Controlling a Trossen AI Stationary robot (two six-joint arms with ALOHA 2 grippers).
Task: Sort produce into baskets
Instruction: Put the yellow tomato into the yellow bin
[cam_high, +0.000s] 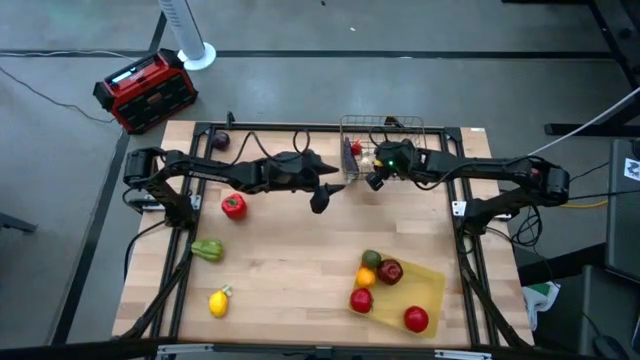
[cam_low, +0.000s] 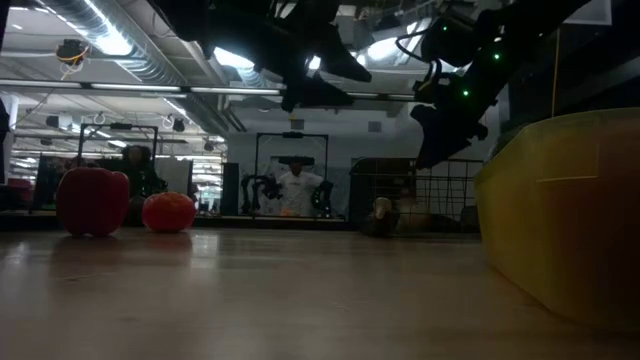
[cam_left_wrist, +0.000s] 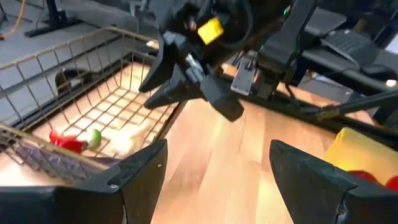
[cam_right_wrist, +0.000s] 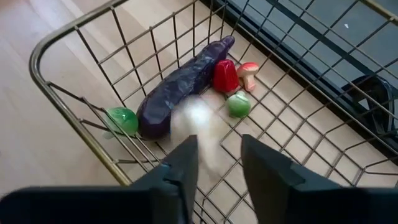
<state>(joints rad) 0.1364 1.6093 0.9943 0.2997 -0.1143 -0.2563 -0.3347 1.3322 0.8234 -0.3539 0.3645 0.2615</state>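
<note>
Produce is split three ways. Wire basket (cam_high: 383, 150) at the far edge of the worktop (cam_high: 290, 260) holds a purple eggplant (cam_right_wrist: 180, 84), a red pepper (cam_right_wrist: 225, 76), a small mushroom (cam_right_wrist: 249, 73) and two green pieces (cam_right_wrist: 238, 104). Yellow tray (cam_high: 425, 290) at the near right carries red apples (cam_high: 416, 319), with an orange piece (cam_high: 366, 277) and a green one (cam_high: 371, 260) at its left edge. Loose on the worktop: red pepper (cam_high: 233, 206), green pepper (cam_high: 207, 249), lemon (cam_high: 218, 301), and a dark purple piece (cam_high: 221, 141) at the far left.

Right gripper (cam_right_wrist: 214, 165) hovers over the basket's near side, fingers parted, nothing between them. Left gripper (cam_high: 321, 196) hangs above the worktop just left of the basket, fingers spread wide and empty.
</note>
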